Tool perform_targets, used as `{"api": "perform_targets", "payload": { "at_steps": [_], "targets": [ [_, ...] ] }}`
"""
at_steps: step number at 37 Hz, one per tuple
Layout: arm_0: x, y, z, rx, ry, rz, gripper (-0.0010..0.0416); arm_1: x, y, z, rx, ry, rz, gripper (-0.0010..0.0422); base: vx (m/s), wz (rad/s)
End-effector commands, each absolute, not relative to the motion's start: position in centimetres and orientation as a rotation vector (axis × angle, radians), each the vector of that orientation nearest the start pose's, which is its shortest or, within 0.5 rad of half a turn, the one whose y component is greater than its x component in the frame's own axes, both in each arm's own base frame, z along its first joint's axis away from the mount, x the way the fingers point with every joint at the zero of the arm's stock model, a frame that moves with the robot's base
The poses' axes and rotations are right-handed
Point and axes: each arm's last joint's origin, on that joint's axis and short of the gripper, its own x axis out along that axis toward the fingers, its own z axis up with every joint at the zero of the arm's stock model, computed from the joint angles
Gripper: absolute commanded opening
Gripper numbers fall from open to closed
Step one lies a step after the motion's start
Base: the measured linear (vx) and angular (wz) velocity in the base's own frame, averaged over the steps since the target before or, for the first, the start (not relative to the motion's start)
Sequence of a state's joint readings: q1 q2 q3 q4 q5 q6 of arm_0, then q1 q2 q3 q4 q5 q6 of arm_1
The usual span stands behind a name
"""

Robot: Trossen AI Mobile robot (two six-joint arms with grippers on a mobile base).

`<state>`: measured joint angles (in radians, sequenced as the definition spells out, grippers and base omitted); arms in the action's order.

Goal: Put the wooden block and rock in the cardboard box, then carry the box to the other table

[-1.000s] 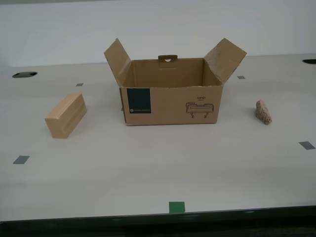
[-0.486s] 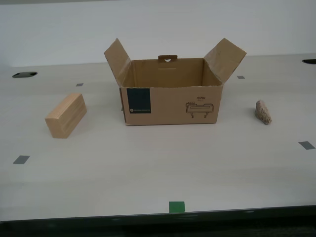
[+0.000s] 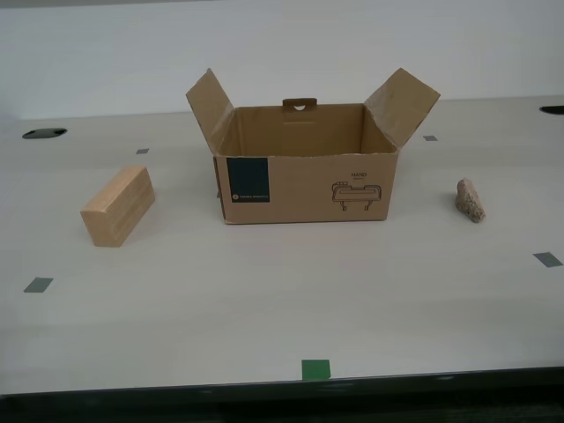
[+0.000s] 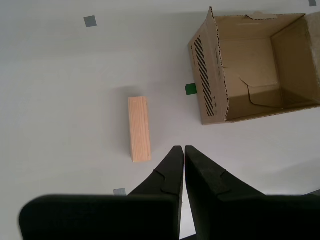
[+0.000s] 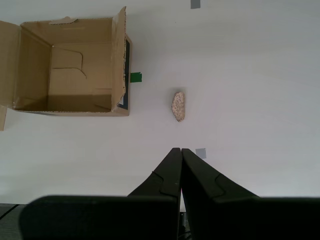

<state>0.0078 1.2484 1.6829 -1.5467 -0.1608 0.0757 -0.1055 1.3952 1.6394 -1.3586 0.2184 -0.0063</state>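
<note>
With its flaps up, the cardboard box [image 3: 304, 172] sits mid-bench ready for loading, the wooden block [image 3: 117, 205] and rock [image 3: 471, 200] lying apart on either side, while my first hand [image 5: 180, 150] and my second hand [image 4: 183, 148] hover pressed together above.

Between a second ago and this moment, only one small difference shows. It is at the small rough beige-grey rock [image 3: 470, 200], which lies on the pale wood-look bench [image 3: 264, 300] toward the exterior view's right. Half a second ago its outline looked rounder and softer on top. Now it reads as angular and tapered again, with a flatter upper edge, much as it did a full second back. I cannot tell whether the rock truly stirred or whether the view merely blurred for an instant. No other shift shows in the exterior view.
</note>
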Motion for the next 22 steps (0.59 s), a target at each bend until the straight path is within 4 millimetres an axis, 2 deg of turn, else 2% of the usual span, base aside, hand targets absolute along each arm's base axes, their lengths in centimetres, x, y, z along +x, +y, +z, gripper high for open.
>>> {"api": "perform_targets", "payload": {
  "at_steps": [1, 22],
  "targets": [
    [17.59, 0.60, 42.54, 0.156, 1.113, 0.109, 0.0000, 23.71, -3.15, 39.49, -0.068, 1.118, -0.291, 0.0000, 0.000, 0.000],
    [17.62, 0.60, 42.56, 0.156, 1.110, 0.109, 0.0000, 23.72, -3.15, 39.50, -0.075, 1.118, -0.287, 0.0000, 0.000, 0.000]
  ]
}}
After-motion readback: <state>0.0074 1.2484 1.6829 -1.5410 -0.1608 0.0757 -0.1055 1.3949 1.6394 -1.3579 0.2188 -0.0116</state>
